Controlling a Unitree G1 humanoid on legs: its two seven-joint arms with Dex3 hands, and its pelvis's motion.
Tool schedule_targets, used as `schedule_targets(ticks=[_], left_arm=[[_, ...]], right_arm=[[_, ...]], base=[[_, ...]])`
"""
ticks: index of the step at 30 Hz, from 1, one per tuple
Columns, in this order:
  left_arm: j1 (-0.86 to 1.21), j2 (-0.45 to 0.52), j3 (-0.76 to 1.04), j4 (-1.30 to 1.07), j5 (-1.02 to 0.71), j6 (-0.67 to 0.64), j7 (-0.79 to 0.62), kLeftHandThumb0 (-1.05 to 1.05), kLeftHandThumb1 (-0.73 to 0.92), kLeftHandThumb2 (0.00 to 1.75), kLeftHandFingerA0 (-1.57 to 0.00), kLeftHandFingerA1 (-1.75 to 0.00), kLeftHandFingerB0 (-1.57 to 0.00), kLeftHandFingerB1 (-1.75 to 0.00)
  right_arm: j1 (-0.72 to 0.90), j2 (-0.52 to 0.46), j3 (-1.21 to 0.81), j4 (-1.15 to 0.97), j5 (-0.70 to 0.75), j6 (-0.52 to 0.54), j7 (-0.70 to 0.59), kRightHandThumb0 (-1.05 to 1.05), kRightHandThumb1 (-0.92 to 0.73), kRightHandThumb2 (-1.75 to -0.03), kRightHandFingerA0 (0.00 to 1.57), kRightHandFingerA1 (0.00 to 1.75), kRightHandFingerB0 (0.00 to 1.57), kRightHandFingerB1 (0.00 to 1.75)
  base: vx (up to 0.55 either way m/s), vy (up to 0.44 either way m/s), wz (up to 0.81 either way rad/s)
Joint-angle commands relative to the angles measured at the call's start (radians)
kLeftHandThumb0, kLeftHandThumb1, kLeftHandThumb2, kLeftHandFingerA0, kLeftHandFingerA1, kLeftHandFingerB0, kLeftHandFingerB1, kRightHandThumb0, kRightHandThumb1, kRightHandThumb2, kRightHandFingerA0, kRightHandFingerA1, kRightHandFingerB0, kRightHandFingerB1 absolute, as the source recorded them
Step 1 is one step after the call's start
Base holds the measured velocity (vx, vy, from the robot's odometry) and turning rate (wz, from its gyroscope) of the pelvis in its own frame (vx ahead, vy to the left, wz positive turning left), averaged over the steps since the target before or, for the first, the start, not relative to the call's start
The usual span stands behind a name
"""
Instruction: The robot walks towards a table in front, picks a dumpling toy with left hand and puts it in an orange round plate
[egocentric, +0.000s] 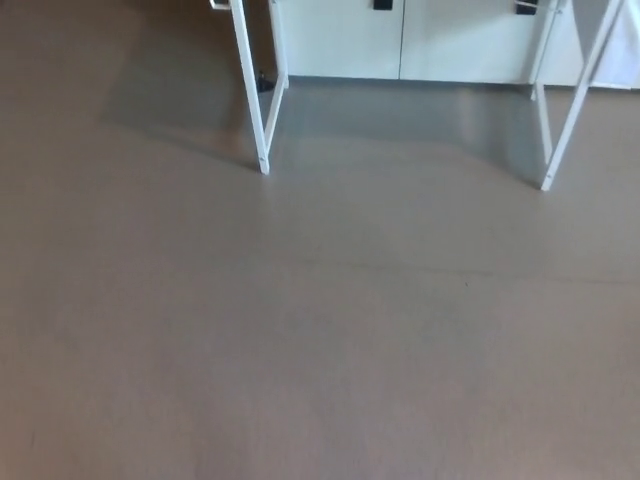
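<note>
The head view holds only the floor, some cabinets and the lower part of a table. Its white left legs (254, 100) and right legs (565, 110) reach down from the top edge of the picture. The tabletop is out of the frame, so no dumpling toy and no orange plate show. Neither of my hands is in the picture.
Brown floor (320, 340) fills most of the view, with a faint seam running across it. Behind the table legs stand pale cabinets (400, 40) with dark handles. The table's shadow falls on the floor to the left of the legs.
</note>
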Motion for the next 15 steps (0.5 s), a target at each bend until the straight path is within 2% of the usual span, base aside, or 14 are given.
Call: schedule_targets(ticks=[1,2,3,4,5,6,7,8,10,11,12,13,14,15], left_arm=[[0.001,0.021,0.003,-0.001,-0.005,-0.009,-0.015,-0.37,0.46,0.66,-0.77,-0.92,-0.28,-0.38],[0.002,0.021,0.004,-0.001,-0.006,-0.009,-0.015,-0.37,0.46,0.66,-0.77,-0.92,-0.28,-0.38],[0.003,0.020,0.004,-0.001,-0.005,-0.008,-0.014,-0.30,0.50,0.55,-0.60,-0.62,-0.31,-0.31],[0.005,0.019,0.004,-0.001,-0.005,-0.006,-0.013,-0.30,0.50,0.55,-0.60,-0.62,-0.31,-0.31],[0.009,0.022,-0.005,-0.002,0.006,-0.009,-0.005,-0.38,0.39,0.70,-0.63,-0.77,-0.26,-0.42],[0.011,0.022,-0.008,-0.003,0.009,-0.010,-0.003,-0.38,0.39,0.70,-0.63,-0.77,-0.26,-0.42],[0.019,0.025,-0.011,-0.004,0.012,-0.017,0.001,-0.31,0.50,0.55,-0.73,-0.90,-0.32,-0.32],[0.028,0.023,-0.006,-0.003,0.006,-0.022,-0.004,-0.29,0.50,0.55,-0.72,-0.72,-0.32,-0.32],[0.045,0.019,0.004,0.001,-0.009,-0.027,-0.022,-0.29,0.51,0.55,-0.61,-0.57,-0.30,-0.31],[0.053,0.017,0.008,0.003,-0.015,-0.029,-0.032,-0.29,0.51,0.55,-0.61,-0.57,-0.30,-0.31],[0.061,0.017,0.004,0.006,-0.009,-0.024,-0.025,-0.21,0.33,0.87,-0.64,-0.75,-0.17,-0.51],[0.063,0.017,-0.001,0.007,0.000,-0.019,-0.013,-0.21,0.33,0.87,-0.64,-0.75,-0.17,-0.51],[0.065,0.015,0.000,0.009,-0.001,-0.012,-0.014,-0.30,0.51,0.56,-0.55,-0.47,-0.31,-0.31],[0.068,0.013,0.005,0.010,-0.007,-0.006,-0.023,-0.30,0.51,0.56,-0.55,-0.47,-0.31,-0.31]], right_arm=[[0.011,-0.005,-0.002,0.002,0.006,0.014,0.005,-0.59,-0.60,-0.86,0.61,0.57,0.22,0.42],[0.009,-0.004,-0.002,0.005,0.006,0.018,0.006,-0.59,-0.60,-0.86,0.61,0.57,0.22,0.42],[0.009,-0.005,-0.002,0.006,0.006,0.019,0.008,-0.59,-0.60,-0.86,0.60,0.57,0.23,0.43],[0.012,-0.006,-0.001,0.006,0.006,0.019,0.010,-0.59,-0.60,-0.86,0.60,0.57,0.23,0.43],[0.018,-0.007,-0.002,0.002,0.007,0.015,0.010,-0.59,-0.61,-0.87,0.60,0.57,0.25,0.43],[0.020,-0.007,-0.003,0.001,0.008,0.014,0.010,-0.59,-0.61,-0.87,0.60,0.57,0.25,0.43],[0.035,-0.007,-0.004,-0.012,0.009,0.001,0.001,-0.52,-0.72,-0.62,0.73,0.48,0.31,0.31],[0.043,-0.008,-0.004,-0.011,0.008,-0.002,-0.001,-0.58,-0.60,-0.86,0.65,0.58,0.26,0.43],[0.055,-0.008,-0.002,-0.004,0.006,-0.005,-0.003,-0.57,-0.59,-0.86,0.67,0.60,0.26,0.44],[0.060,-0.008,-0.002,0.000,0.005,-0.006,-0.004,-0.57,-0.59,-0.86,0.67,0.60,0.26,0.44],[0.067,-0.008,0.000,0.004,0.003,-0.005,-0.003,-0.52,-0.67,-0.62,0.72,0.47,0.31,0.31],[0.069,-0.008,0.001,0.006,0.002,-0.003,-0.002,-0.52,-0.67,-0.62,0.72,0.47,0.31,0.31],[0.067,-0.009,0.004,0.013,-0.002,0.007,0.003,-0.59,-0.60,-0.85,0.65,0.59,0.22,0.42],[0.064,-0.009,0.008,0.020,-0.006,0.020,0.007,-0.59,-0.60,-0.85,0.65,0.59,0.22,0.42]], base=[[0.33,-0.091,-0.13],[0.35,-0.046,-0.22],[0.35,0.016,-0.25],[0.34,0.107,-0.18],[0.36,0.128,-0.18],[0.42,0.175,-0.33],[0.44,0.183,-0.24],[0.45,0.227,-0.43],[0.59,0.065,-0.27],[0.57,-0.037,-0.04],[0.55,-0.057,-0.07],[0.55,-0.047,0.05],[0.35,0.101,0.10],[0.37,0.094,0.10]])
